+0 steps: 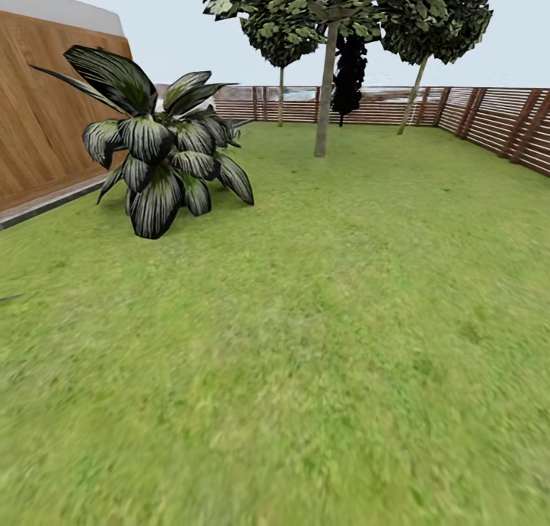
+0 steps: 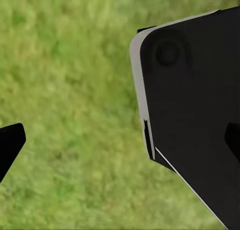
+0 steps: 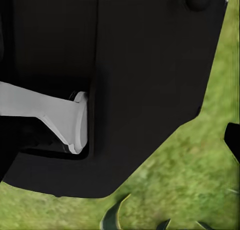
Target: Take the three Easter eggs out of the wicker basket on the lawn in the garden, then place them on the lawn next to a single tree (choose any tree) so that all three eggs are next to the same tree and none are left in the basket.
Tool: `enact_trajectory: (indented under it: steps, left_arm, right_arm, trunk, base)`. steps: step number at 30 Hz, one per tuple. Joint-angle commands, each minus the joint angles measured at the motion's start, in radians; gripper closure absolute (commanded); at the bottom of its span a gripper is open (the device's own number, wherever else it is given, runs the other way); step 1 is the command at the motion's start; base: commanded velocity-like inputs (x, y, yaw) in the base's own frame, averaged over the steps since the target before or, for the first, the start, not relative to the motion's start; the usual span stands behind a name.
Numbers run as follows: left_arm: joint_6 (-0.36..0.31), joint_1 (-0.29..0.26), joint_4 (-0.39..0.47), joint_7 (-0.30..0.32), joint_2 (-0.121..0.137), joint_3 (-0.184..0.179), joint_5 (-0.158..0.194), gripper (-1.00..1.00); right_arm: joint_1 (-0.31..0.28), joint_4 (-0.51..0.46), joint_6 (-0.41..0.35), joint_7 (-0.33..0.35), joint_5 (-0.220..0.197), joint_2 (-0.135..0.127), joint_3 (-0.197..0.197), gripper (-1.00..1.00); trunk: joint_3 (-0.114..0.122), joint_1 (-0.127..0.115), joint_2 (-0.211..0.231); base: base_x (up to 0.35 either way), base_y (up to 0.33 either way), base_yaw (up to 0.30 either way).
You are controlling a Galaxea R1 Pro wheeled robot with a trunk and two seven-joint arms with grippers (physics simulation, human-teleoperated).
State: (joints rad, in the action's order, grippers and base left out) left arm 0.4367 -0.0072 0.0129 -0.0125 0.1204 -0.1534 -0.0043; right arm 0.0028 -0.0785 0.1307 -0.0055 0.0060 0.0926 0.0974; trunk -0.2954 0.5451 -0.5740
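lawn (image 1: pixel 321 373): nearest thing, mottled green grass running from under my head cam out to the fence.
striped plant (image 1: pixel 160 163): about 10 o'clock, mid-distance, dark leaves with pale streaks, sitting on the grass beside the wooden wall (image 1: pixel 38 121).
tree (image 1: pixel 327 82): roughly 12 o'clock, far off, straight pale grey-brown trunk, canopy high. Thin-trunked trees either side of it, a near-black bushy one just behind.
fence (image 1: pixel 496 125): brown horizontal slats, from 12 round to 2 o'clock, closing the garden.
basket and eggs: can't locate them from here, no wicker or yellow anywhere I'm looking.
left gripper: left wrist cam gives me grass, a big black body panel (image 2: pixel 195 120) and a dark tip at the frame edge; can't tell wide or narrow.
right gripper: right wrist cam mostly black housing with a grey-white bracket (image 3: pixel 60 117), grass and a few leaf tips past it; can't tell either.
step: I judge this as transit/search, nothing picked up as far as I can see.
next: I'd pan or turn the base to find the basket, drive up to it, then bring an arm down. Thick-trunk tree looks like the drop spot.
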Motion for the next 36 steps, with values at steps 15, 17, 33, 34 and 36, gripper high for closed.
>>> enact_trajectory:
  steps: [15, 17, 33, 34, 36]
  left_arm:
    - [0.004, 0.0, -0.001, -0.001, 0.0, -0.005, 0.0, -1.0]
    - [0.004, 0.0, -0.001, -0.001, 0.0, -0.005, 0.0, -1.0]
    - [0.004, 0.0, -0.001, -0.001, 0.0, -0.005, 0.0, -1.0]
    - [0.004, 0.0, -0.001, -0.001, -0.001, -0.005, 0.0, -1.0]
    - [0.004, 0.0, -0.001, -0.001, 0.0, -0.005, 0.0, -1.0]
  right_arm:
    - [0.0, -0.001, 0.001, -0.001, 0.001, 0.001, 0.007, -1.0]
    - [0.0, -0.001, 0.001, -0.001, 0.001, 0.001, 0.007, -1.0]
    - [0.0, -0.001, 0.001, -0.001, 0.0, 0.0, 0.007, -1.0]
    - [0.0, -0.001, 0.001, -0.001, 0.0, 0.0, 0.007, -1.0]
    - [0.0, -0.001, 0.001, -0.001, 0.001, 0.0, 0.007, -1.0]
  trunk:
    - [-0.001, 0.001, -0.001]
    - [-0.001, 0.001, -0.001]
    - [-0.001, 0.001, -0.001]
    - [-0.001, 0.001, -0.001]
    - [-0.001, 0.001, -0.001]
  base:
    - [0.259, -0.217, 0.163]
    - [0.257, -0.219, 0.24]
    - [0.256, -0.219, 0.087]
    - [0.256, -0.219, 0.004]
    - [0.256, -0.219, 0.002]
